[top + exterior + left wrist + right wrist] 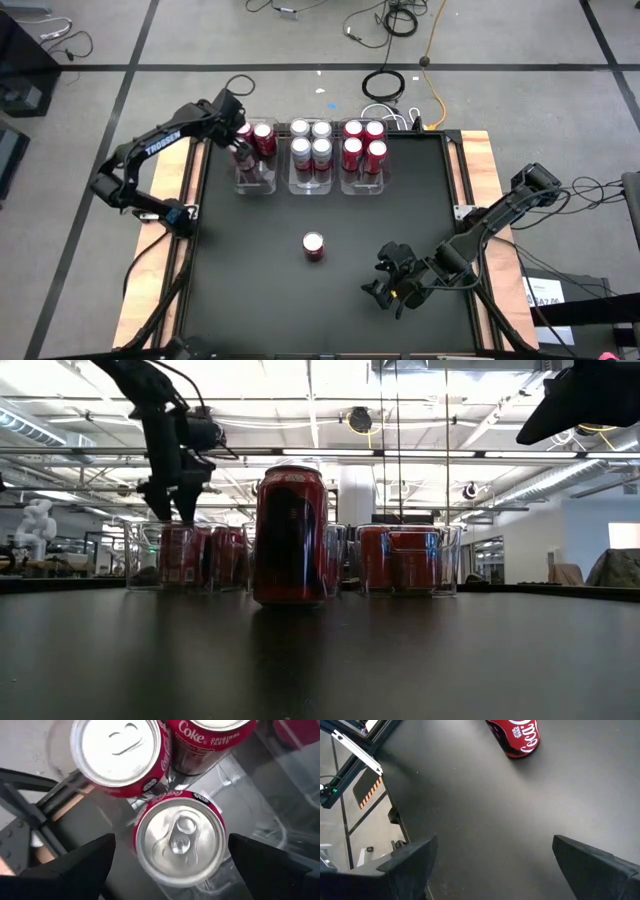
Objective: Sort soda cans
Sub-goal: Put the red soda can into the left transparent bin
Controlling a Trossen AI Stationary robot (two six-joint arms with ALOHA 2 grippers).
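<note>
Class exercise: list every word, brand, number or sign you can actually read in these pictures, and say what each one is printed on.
"TROSSEN": white letters on the dark left arm, high view.
"Coke ORIGINAL TASTE": on a red soda can in the clear plastic bin, left wrist view.
Partial white Coca-Cola script: on the lone red soda can on the black table, right wrist view.
Small black badges on the cans: too small to read.

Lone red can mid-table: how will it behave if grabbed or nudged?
The lone red can stands upright, taller than wide in the low view, so a high push would probably tip it, and once down it would likely roll. Its smooth glossy wall may slip in a light grip. Thin metal likely dents if squeezed hard. Fill is not visible, so weight is uncertain.
</note>
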